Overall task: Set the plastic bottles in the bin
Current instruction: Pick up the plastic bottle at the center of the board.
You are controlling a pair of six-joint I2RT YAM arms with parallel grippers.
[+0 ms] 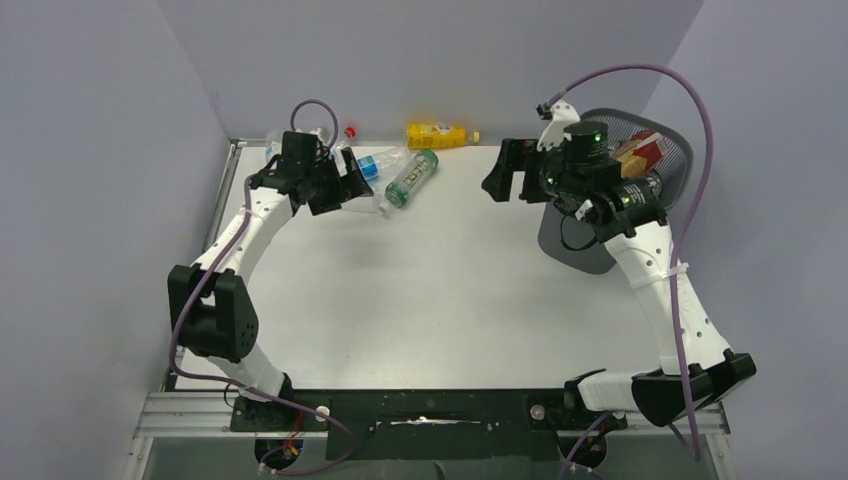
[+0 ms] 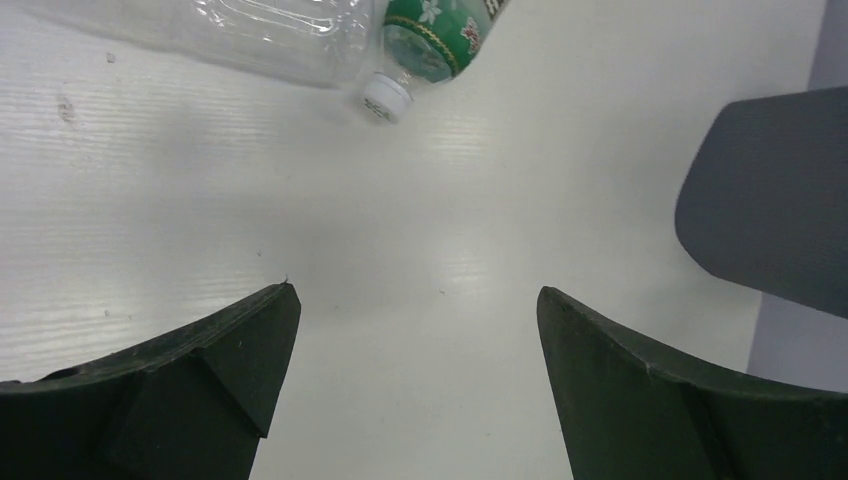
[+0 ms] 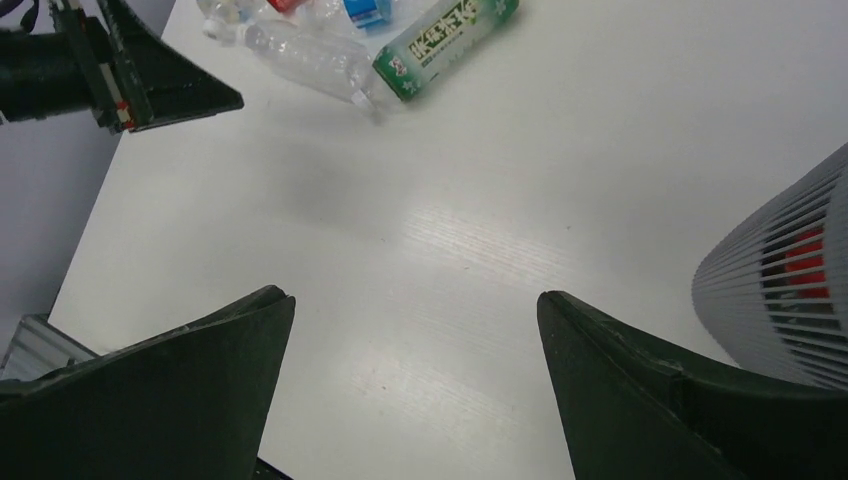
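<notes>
The left gripper (image 2: 418, 292) and right gripper (image 3: 415, 296) gape empty; only the overhead view shows the yellow bottle (image 1: 436, 135)

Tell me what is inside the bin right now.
Inside the bin, red-labelled bottles show near the rim, and red shows through the mesh in the right wrist view. The right arm covers the rest, so no count.

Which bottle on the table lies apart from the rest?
The yellow bottle, on its side at the far edge of the table. The green-labelled bottle and the clear ones are bunched together beside the left claw.
</notes>
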